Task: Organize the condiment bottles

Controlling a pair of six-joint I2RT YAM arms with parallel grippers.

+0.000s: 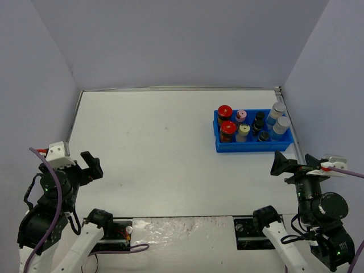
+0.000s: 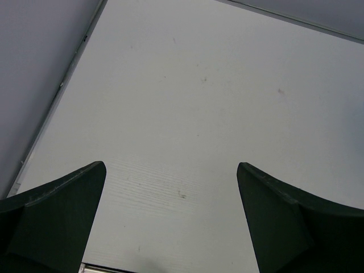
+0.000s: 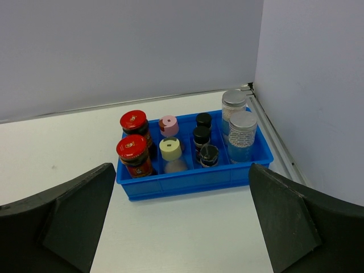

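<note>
In the top external view, the nine small condiment bottles (image 1: 243,131) stand upright in the blue compartmented plastic tray (image 1: 253,147) at the far right of the white tabletop (image 1: 153,142). They are grouped by kind, with red-lidded dark sauce jars (image 1: 225,110) leftmost and silver-lidded clear jars (image 1: 282,121) rightmost, so I judge the sorting done, and both arms are tucked near their bases, well apart from the tray. In the left wrist view, the left gripper (image 2: 170,170) hangs spread wide and empty above the tabletop. In the right wrist view, the right gripper (image 3: 181,165) is equally wide and empty, tilted toward the tray from its near side.
</note>
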